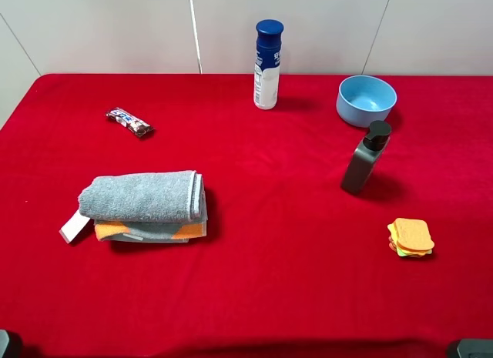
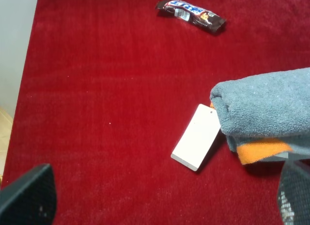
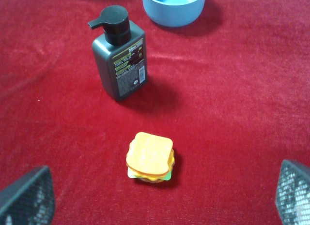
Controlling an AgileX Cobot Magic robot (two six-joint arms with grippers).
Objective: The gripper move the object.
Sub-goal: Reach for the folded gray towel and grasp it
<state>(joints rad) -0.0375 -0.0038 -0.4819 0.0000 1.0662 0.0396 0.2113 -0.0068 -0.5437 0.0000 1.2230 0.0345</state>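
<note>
Red table [image 1: 269, 289], towel [image 1: 142, 200], candy bar [image 1: 129, 122], white bottle [image 1: 266, 65], pump bottle [image 1: 365, 159], bowl [image 1: 362, 113], sponge [image 1: 410, 238]

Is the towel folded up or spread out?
Folded. The towel sits in a thick stack of layers, grey over orange, with its white tag sticking out at one end.

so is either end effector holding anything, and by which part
Nothing is held: left end effector and right end effector are open, off the towel.

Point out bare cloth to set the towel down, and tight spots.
Widest bare patch: mid-table red cloth between the folded towel and the grey pump bottle, to the near edge. Also free: between the candy bar and the blue-capped bottle. Tight: right side, around blue bowl, pump bottle and orange sponge stack.
</note>
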